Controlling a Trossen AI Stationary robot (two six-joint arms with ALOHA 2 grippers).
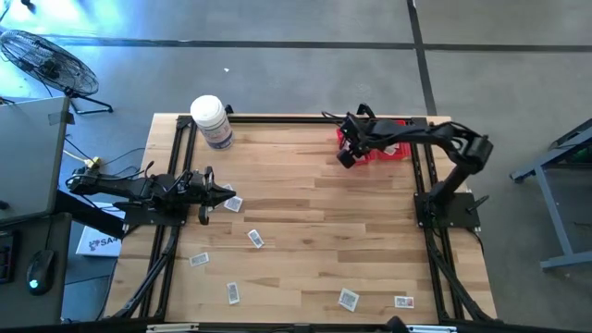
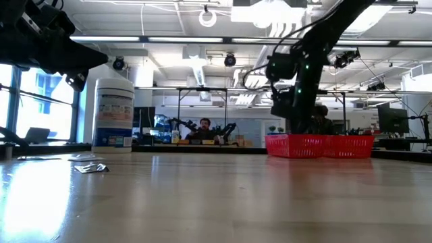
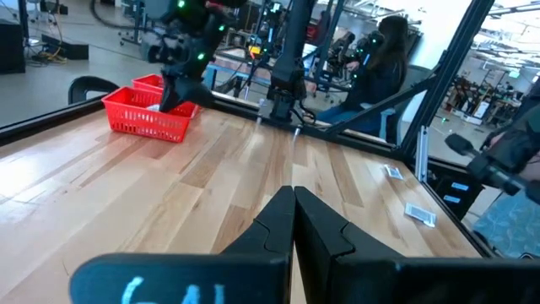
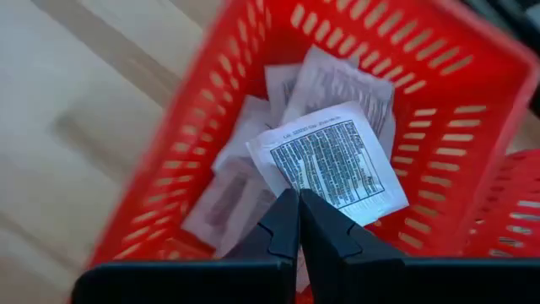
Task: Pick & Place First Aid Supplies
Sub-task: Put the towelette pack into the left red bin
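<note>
Two pincers are in view. Over the red mesh basket [image 4: 439, 127] at the desk's [image 1: 370, 240] far right corner, the right pincer [image 4: 297, 221] hangs with its fingers clamped on a printed white packet [image 4: 333, 165]; several more packets [image 4: 245, 169] lie inside the basket beneath it. Near the left edge, the left pincer [image 1: 229, 192] sits well above the desk with its fingers pressed together and nothing between them. At least seven loose packets [image 1: 255, 239] lie scattered across the left and near parts of the desk. One large white bottle [image 1: 211, 120] stands at the far left corner.
</note>
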